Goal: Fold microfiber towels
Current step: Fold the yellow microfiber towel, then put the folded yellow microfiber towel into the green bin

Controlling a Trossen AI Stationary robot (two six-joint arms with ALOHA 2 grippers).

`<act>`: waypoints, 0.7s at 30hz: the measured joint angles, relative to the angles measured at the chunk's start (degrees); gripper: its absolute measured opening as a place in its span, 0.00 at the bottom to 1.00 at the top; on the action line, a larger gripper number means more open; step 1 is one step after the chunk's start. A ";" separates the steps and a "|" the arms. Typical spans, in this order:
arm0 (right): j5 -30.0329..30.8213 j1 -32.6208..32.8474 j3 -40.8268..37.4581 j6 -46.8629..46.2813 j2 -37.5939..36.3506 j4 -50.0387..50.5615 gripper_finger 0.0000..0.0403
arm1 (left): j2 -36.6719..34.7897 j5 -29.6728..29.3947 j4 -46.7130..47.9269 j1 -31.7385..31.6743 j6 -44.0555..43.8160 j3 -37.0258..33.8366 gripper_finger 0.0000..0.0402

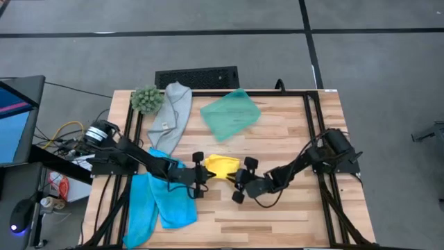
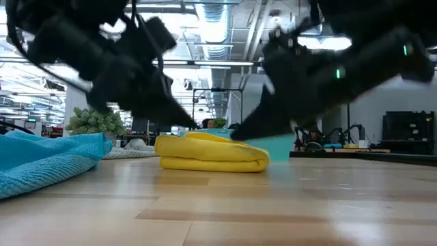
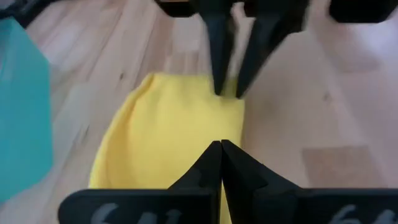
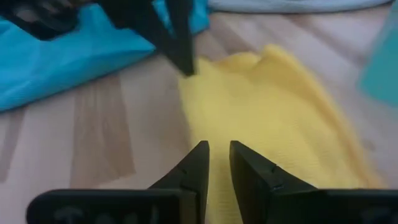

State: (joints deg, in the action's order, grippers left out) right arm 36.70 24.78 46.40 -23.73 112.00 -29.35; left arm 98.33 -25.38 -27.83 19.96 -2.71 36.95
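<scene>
Both grippers sit low at the yellow towel (image 1: 220,165), mid-table, one on each side, tips pointing at each other across it. Left gripper (image 3: 221,144): fingers pressed fully together, nothing visible between them, tips right at the towel's near edge; whether they touch the cloth can't be told. Right gripper (image 4: 219,146): fingers nearly together with a narrow slit between them, tips over the opposite edge of the yellow towel; the right wrist view shows yellow cloth under and around the tips, but no clear pinch, so can't tell if it has hold of anything. In the left wrist view, the right gripper's two fingers come down onto the far edge of the yellow cloth, slightly apart. The towel lies as a small folded bundle, rounded edge visible in the low view (image 2: 212,153), flat on the wooden table (image 1: 291,215). Just behind the left gripper, along that arm, two sky-blue towels (image 1: 156,201) lie limp and overlapping, one partly under the arm. Beyond the left gripper, toward the table's far edge, the grey towel (image 1: 173,111) lies unfolded and elongated, with the fuzzy green plant ball (image 1: 146,99) just beside its far end. Beyond the yellow towel, between the two grippers' lines, the translucent teal tray (image 1: 230,113) sits tilted relative to the table edge, apart from the cloths.
</scene>
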 joint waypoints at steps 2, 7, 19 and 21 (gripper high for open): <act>0.13 -0.05 -1.03 -1.25 2.27 -1.23 0.22 | 3.09 -0.68 -1.20 0.00 -0.53 0.02 0.00; 0.09 0.07 -0.75 -4.56 5.30 -3.49 0.22 | 8.58 -2.82 -1.97 -0.12 -3.74 0.10 0.00; 0.00 -2.72 -0.88 8.52 -10.25 4.63 0.22 | 8.81 -6.31 -0.58 -0.23 -0.67 0.06 0.00; 0.10 -5.25 -0.88 9.23 -12.50 7.73 0.25 | 8.15 -6.39 0.09 -0.23 0.55 0.03 0.00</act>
State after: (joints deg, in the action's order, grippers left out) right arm 36.80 19.53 45.51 -14.50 99.50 -21.61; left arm 106.47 -31.77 -27.73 19.73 -2.16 36.98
